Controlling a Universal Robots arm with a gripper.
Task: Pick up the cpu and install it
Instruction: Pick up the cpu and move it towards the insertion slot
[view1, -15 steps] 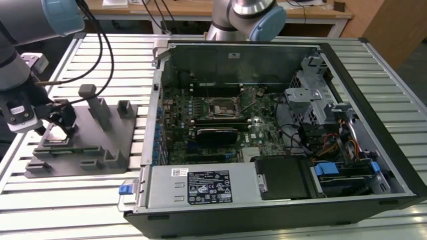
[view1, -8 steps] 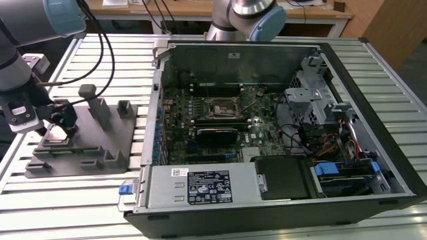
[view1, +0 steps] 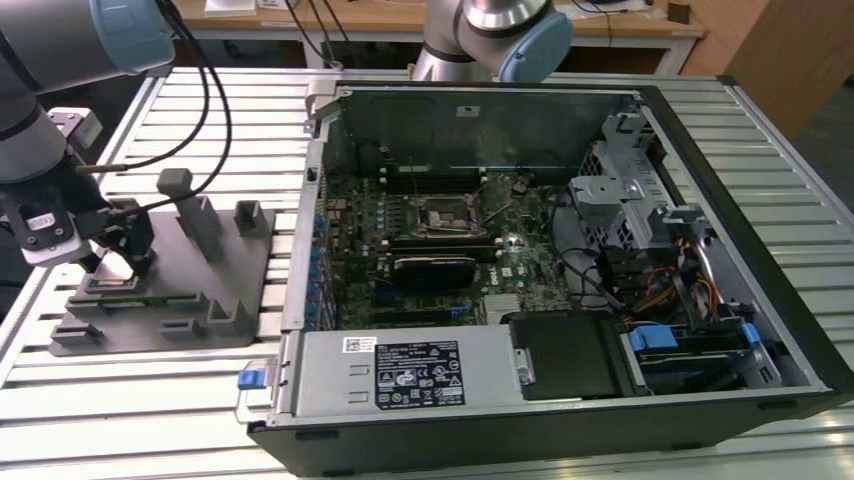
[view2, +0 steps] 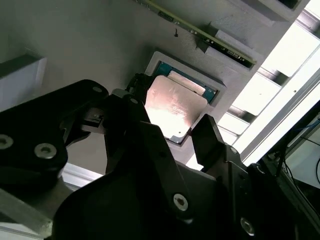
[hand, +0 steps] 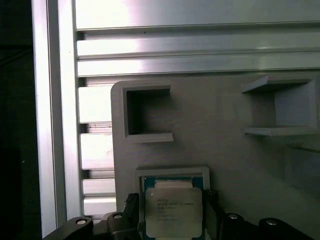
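Holds the black fingers (view2: 207, 140) parted, one to each side of the cpu (view2: 172, 107), close by its edges, with a thin gap showing at one side in the first wrist view. Hangs the gripper (view2: 171, 117) low over that chip. Shows the cpu lying flat, shiny metal top up, seated in a shallow square pocket of the grey fixture block (hand: 225, 115), right between the two fingertips. Puts the gripper (view1: 118, 250), in the exterior view, over the block's part toward the exterior view's left. Rests that block on the slatted aluminium table (view1: 147, 400), just beside the open computer case (view1: 747, 250) on the exterior view's right. Sets the black motherboard socket (view1: 438, 213) inside the case, well apart from the gripper.
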